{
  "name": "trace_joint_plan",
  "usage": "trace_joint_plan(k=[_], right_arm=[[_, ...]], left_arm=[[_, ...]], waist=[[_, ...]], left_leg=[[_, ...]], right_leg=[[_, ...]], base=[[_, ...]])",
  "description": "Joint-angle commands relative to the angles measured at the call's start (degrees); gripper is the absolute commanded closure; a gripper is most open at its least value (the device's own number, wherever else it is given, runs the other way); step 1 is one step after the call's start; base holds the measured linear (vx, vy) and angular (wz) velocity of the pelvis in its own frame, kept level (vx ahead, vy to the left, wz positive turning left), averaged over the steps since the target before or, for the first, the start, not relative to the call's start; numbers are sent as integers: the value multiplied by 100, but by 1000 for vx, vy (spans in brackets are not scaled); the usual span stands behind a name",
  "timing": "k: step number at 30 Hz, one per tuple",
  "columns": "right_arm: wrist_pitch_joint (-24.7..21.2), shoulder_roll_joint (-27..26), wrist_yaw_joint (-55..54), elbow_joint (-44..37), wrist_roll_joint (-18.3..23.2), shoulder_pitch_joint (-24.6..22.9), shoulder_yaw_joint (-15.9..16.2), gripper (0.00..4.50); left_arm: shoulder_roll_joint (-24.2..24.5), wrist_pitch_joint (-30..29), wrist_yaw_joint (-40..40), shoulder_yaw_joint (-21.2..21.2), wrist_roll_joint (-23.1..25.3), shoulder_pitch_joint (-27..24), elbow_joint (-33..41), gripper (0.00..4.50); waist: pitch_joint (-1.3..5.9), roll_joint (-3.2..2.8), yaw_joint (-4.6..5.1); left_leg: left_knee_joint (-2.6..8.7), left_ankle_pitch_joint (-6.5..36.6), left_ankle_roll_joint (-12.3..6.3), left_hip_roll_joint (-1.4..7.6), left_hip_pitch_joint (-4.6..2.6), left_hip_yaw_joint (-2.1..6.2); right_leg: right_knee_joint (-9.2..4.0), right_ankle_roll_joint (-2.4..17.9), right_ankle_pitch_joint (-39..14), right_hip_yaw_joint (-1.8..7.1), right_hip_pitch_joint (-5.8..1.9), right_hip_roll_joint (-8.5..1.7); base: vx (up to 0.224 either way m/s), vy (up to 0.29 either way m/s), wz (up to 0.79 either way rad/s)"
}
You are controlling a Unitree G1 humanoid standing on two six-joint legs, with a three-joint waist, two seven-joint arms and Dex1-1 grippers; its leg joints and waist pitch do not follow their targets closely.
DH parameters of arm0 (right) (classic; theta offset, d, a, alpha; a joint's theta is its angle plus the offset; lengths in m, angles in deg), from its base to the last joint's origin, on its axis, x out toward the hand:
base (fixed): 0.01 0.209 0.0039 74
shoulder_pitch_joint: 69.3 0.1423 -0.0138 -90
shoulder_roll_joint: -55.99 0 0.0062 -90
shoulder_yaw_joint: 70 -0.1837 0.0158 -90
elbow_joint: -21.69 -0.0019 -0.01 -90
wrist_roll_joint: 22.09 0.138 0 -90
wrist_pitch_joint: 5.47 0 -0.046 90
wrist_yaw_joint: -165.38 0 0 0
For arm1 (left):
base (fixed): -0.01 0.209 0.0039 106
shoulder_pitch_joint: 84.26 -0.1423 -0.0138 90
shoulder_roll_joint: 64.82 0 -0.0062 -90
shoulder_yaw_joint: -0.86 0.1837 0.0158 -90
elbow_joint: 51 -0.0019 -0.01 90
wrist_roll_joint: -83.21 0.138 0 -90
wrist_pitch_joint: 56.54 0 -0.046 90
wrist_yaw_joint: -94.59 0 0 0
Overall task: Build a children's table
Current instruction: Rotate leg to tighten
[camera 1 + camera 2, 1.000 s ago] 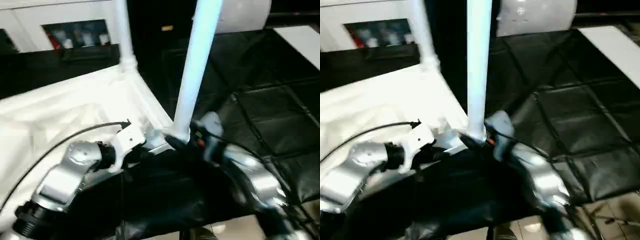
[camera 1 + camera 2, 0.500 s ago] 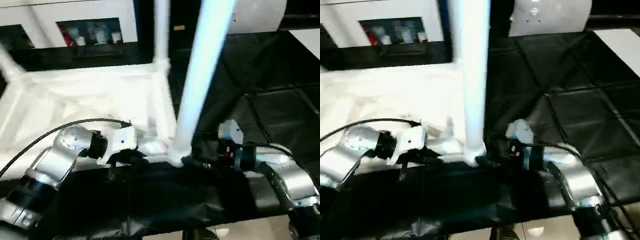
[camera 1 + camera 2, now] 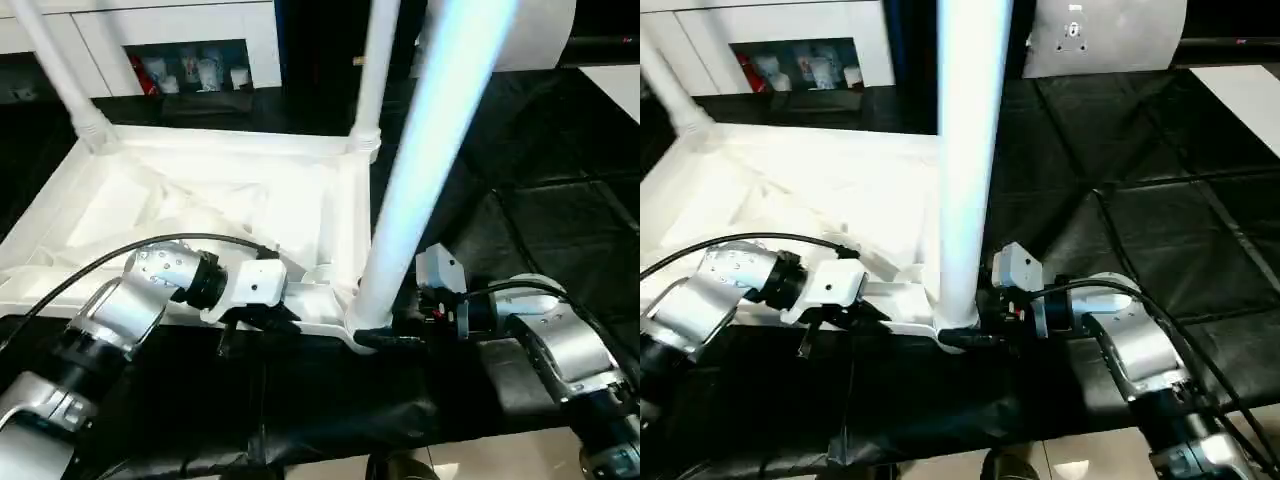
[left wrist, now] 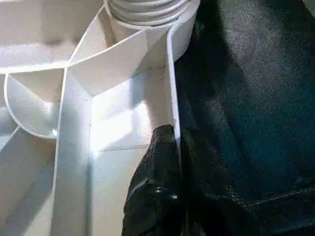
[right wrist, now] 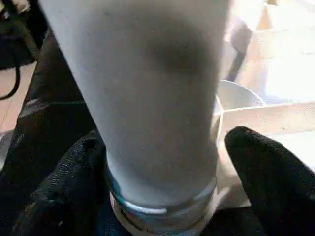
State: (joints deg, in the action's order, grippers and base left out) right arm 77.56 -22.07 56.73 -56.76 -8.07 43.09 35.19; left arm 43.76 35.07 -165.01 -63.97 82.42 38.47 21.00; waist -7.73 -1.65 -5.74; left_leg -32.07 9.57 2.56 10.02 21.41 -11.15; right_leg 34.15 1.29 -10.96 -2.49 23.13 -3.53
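Head views: small white plastic children's table (image 3: 200, 200) is lying upside-down, legs rising. No legible writing.
Left wrist: left gripper (image 4: 170, 162) is pinching the rim wall.
Right wrist: right gripper (image 5: 162, 191) is straddling the white tube leg (image 5: 142, 98), fingers wide.

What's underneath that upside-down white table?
The children's table lies on a black-covered work table. Its top face is pressed against the cover, so that face cannot be seen.
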Motion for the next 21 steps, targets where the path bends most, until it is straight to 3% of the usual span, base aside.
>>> trace_joint_plan(k=[1,8,14,18,20,21], right_arm=[[74,-7,8,31,-54,44,28,76],[101,-27,93,49,-26,51,90,145],[-76,-85,70,-48,92,-93,22,169],[-705,-412,-873,-477,246,-469,-230,173],[-777,-493,-1089,-535,213,-531,-259,174],[-977,-802,-1746,-639,59,-687,-307,174]], left_arm=[[-43,214,-285,348,243,4,-23,450],[-14,277,-292,325,257,46,-152,450],[1,89,-164,142,138,-69,-128,450],[-194,-922,784,-431,-165,-480,341,450],[-260,-1129,979,-540,-225,-547,450,450],[-493,-1712,1542,-766,-284,-737,853,450]], waist=[[393,9,41],[374,-3,36],[355,-19,39],[339,-26,55],[305,-16,95],[287,-18,125]], left_leg=[[311,966,-406,345,-99,127],[326,1060,-372,355,-105,130],[342,1161,-331,355,-106,133],[365,1182,-297,365,-92,143],[397,1427,-201,347,-102,157],[425,1526,-102,374,-96,165]], right_leg=[[-344,1518,-786,288,-256,-482],[-359,1486,-935,293,-243,-485],[-374,1488,-1024,293,-239,-479],[-370,1488,-1017,292,-231,-477],[-435,1379,-1570,295,-216,-487],[-438,1298,-1807,311,-217,-502]], base=[[0,0,0],[0,0,0],[0,0,0],[0,0,0],[0,0,0],[0,0,0]])
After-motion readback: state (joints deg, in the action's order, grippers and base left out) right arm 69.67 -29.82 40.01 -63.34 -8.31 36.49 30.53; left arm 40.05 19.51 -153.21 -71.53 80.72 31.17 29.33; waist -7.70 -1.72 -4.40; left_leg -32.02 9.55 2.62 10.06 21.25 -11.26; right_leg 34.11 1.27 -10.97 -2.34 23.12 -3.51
